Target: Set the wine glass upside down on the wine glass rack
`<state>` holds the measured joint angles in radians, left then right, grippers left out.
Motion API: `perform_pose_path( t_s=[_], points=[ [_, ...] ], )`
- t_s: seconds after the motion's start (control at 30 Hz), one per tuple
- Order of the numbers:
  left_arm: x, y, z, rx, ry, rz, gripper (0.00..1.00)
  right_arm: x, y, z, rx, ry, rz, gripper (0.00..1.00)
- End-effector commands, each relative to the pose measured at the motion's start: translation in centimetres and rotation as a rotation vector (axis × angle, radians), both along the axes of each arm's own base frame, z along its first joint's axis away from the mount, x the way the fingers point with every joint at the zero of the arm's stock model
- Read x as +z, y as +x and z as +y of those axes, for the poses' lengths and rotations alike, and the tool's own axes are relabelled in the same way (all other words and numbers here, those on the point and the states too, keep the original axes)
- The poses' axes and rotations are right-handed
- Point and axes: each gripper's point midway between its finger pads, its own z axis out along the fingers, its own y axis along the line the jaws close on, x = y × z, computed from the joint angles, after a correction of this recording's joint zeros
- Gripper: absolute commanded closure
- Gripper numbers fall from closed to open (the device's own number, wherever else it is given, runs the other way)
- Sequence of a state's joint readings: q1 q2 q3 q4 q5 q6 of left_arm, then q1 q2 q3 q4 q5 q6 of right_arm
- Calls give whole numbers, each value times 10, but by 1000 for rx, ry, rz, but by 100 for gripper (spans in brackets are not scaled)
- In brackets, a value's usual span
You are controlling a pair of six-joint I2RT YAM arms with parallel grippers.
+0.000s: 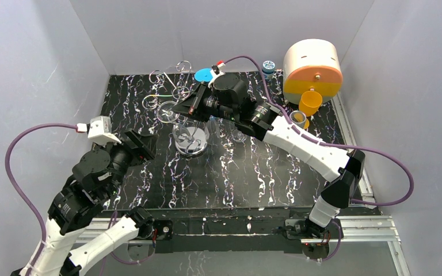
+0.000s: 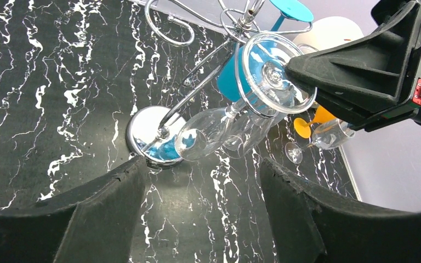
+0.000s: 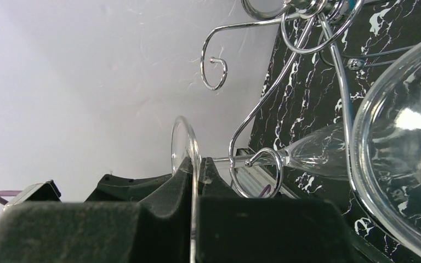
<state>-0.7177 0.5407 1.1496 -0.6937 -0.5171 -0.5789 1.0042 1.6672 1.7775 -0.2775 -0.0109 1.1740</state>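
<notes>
Between the closed fingers of the right end effector [image 3: 195, 163] the thin round foot of the wine glass [image 2: 268, 68] is pinched at its rim, so that stem and bowl are left free to be threaded into the wire. The glass is carried tilted, its bowl pointing away from the end effector and down toward the chrome base of the wine glass rack [image 2: 147, 127]. In the right wrist view the stem is seen lying across one scroll arm just ahead of the fingertips. Whether it is seated in the slot or only resting against the wire cannot be told. A grip on the foot is judged to suit the task, since the foot must be caught on the wire while the bowl hangs below.

A second clear glass is seen close beside the held one, on the side away from the fingers. Whether it hangs from the rack cannot be told.

The left end effector [image 2: 203, 167] is held wide, with nothing between its fingers, above the marbled black table [image 2: 44, 82], and the rack's base lies just beyond its fingertips. It is judged to be parked there either to leave the rack unobstructed or to be ready to steady the base. The task is judged unfinished, as the glass is not released.
</notes>
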Motion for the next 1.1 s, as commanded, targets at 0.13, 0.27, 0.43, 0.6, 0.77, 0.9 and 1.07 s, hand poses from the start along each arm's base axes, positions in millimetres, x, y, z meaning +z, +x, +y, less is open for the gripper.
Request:
perform_pose_path(
  t_s=[0.13,0.27,0.43,0.6,0.77,0.9,1.07],
  points=[
    [10,-7,19,60,-15,-27,27,28,-9,-6,20,75,-36,99],
    [10,-7,19,62,-16,-24,27,24,-7,-15,-15,49,-45,99],
    [7,-5,16,61,-18,-14,27,22,-3,-28,-69,26,-57,99],
    [6,-1,16,78,-15,-9,26,17,1,-36,-108,-4,-49,88],
    [6,0,17,88,-19,-13,26,15,4,-41,-131,-18,-49,85],
    [6,0,18,92,-19,-16,26,9,7,-42,-140,-32,-36,83],
    [5,-1,20,100,-22,-18,26,4,9,-42,-146,-43,-19,79]
  ],
)
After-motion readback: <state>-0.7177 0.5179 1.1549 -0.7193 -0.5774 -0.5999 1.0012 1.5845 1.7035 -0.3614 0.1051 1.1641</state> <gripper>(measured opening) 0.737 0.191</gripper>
